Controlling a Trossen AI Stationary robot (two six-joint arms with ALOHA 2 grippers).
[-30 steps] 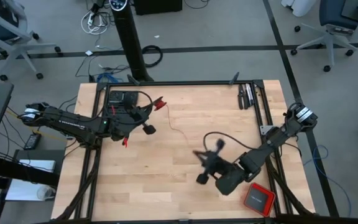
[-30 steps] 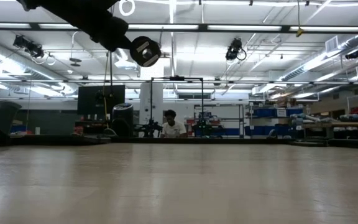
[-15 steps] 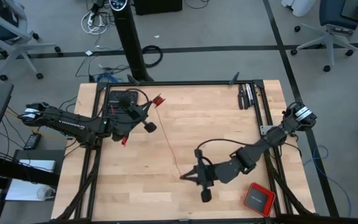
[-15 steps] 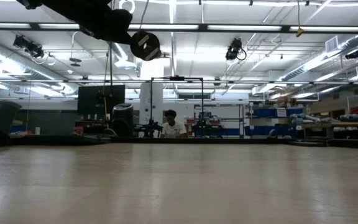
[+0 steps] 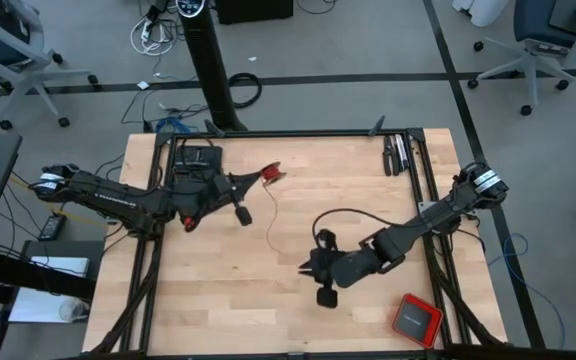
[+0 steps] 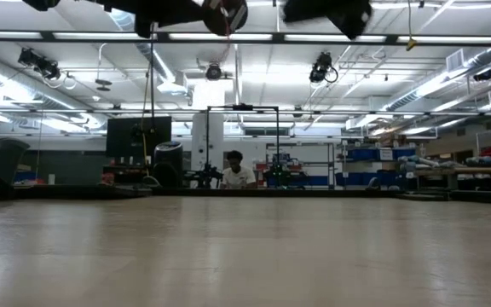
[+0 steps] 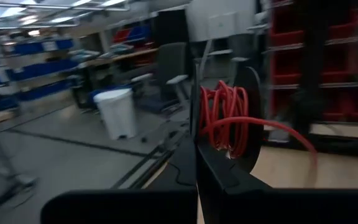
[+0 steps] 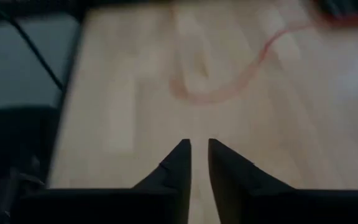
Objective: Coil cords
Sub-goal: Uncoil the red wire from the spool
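From above, the left tool (image 5: 271, 174) holds a small spool of red cord (image 5: 269, 215), and one thin loose end runs from it down the desk (image 5: 368, 200) toward the right tool (image 5: 308, 268). That end stops just short of the right tool, which is nearer to it. The low view shows only dark arm parts and the round end of the spool up high. In the left wrist view, the left tool is clamped on the dark rim of the spool. In the right wrist view, the right tool's tips (image 8: 180, 158) sit almost together, holding nothing, with the cord curving on the desk ahead.
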